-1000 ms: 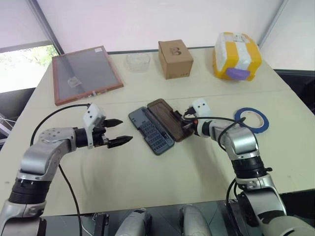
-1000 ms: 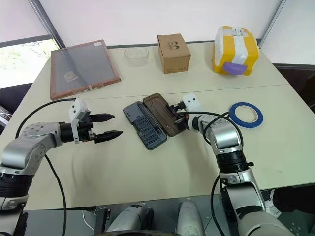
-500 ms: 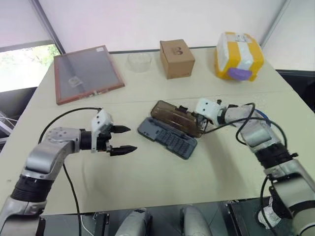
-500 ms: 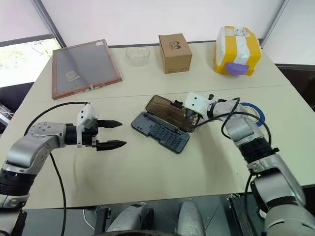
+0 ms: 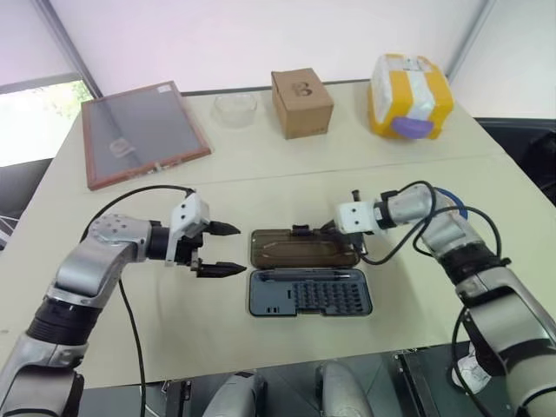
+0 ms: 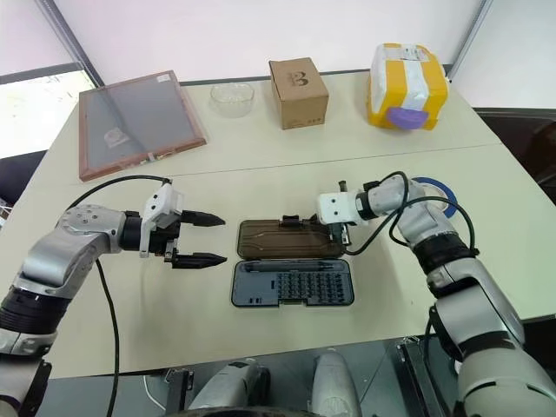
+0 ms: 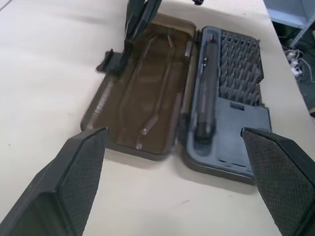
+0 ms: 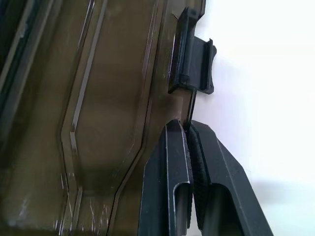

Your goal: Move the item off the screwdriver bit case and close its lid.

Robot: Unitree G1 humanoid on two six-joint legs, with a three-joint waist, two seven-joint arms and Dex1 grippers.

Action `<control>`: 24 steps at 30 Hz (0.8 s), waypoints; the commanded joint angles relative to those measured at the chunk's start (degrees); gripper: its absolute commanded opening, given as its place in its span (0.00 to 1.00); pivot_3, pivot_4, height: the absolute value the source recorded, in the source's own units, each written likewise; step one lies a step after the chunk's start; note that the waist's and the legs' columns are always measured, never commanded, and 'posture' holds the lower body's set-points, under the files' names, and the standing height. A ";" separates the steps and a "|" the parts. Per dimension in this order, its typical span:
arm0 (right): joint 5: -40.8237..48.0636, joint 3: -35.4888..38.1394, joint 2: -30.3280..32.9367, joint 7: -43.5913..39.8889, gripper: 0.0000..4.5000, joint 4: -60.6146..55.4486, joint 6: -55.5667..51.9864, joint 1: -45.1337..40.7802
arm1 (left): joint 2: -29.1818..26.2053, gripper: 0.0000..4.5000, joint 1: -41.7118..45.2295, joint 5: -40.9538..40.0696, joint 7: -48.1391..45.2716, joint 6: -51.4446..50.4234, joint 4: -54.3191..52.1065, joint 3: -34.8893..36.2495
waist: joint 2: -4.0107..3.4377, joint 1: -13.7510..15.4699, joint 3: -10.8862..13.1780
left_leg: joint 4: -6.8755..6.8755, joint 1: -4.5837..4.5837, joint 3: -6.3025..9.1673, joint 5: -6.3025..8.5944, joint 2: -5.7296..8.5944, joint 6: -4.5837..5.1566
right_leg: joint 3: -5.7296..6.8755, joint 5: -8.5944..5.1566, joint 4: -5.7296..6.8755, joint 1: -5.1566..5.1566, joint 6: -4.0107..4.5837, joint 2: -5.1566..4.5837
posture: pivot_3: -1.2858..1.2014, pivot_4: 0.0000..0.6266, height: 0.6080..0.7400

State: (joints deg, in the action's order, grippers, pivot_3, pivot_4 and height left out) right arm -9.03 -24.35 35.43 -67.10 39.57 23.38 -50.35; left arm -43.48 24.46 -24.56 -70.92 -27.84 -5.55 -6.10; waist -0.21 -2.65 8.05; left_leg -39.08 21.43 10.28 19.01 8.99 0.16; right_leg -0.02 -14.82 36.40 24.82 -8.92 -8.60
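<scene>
Pale cream and bare across most of its top, the table (image 6: 261, 339) is carrying the screwdriver bit case (image 6: 291, 268) near its front edge, lying fully open and flat. Its grey-blue tray (image 6: 292, 285) of small bits is sitting on the side nearer the robot, and the lid (image 6: 287, 239), smoky brown and see-through, is lying beyond it, joined along the long hinge. The left gripper (image 6: 208, 236) is hovering just left of the case with its fingers (image 6: 198, 258) standing wide apart and holding nothing, pointing toward the case's left end. The right gripper (image 8: 186, 129) is reaching in from the right, its fingers pressed together on the far rim of the lid, just beside the small black latch tab (image 8: 193, 64). The roll of blue tape (image 6: 434, 193) is lying on the table to the right of the case, well off it and partly hidden behind the right arm. Along the far side of the table, a wood-framed panel (image 6: 135, 122), a clear round dish (image 6: 232, 95), a small cardboard box (image 6: 298, 80) and a yellow package (image 6: 407, 74) are standing in a loose row.
</scene>
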 commanded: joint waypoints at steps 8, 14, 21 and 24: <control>-5.77 1.11 -3.90 6.37 0.01 11.85 3.12 -7.29 | 0.93 1.00 -0.18 0.72 1.17 1.37 -0.53 0.71 | 0.00 0.03 0.00 | -0.07 -0.02 0.00 -0.01 -0.02 -0.02 | 0.00 0.00 0.04 -0.03 0.00 0.03 | 0.52 0.24 1.00; -6.15 1.38 -3.88 6.75 0.01 13.87 3.28 -7.44 | 1.24 1.00 -0.66 0.83 1.76 1.66 -0.59 0.66 | 0.00 0.05 0.00 | -0.11 -0.03 0.00 -0.01 -0.01 -0.02 | -0.01 0.00 0.06 -0.05 0.00 0.02 | 0.52 0.24 1.00; -5.19 1.81 -4.51 5.65 0.01 13.23 2.28 -6.57 | 1.75 1.00 -0.45 1.07 2.07 1.99 -0.32 0.52 | 0.00 0.05 0.00 | -0.12 -0.03 0.00 -0.01 -0.01 -0.02 | -0.01 0.00 0.07 -0.06 0.00 0.02 | 0.52 0.24 1.00; -5.05 1.94 -4.57 5.76 0.01 13.19 3.25 -6.44 | 2.01 1.00 -0.37 1.19 2.18 2.16 -0.17 0.49 | 0.00 0.05 0.00 | -0.12 -0.03 0.00 -0.01 0.00 -0.02 | -0.01 0.00 0.07 -0.06 0.00 0.02 | 0.52 0.24 1.00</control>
State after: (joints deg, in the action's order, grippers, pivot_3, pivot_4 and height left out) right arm -13.84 -23.64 31.02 -62.29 52.97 26.69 -56.91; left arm -41.50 23.67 -23.39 -68.62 -26.71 -5.20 -6.07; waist -0.21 -2.60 8.05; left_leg -39.20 21.40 10.28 19.00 8.98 0.14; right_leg -0.04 -14.82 36.47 24.77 -8.92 -8.58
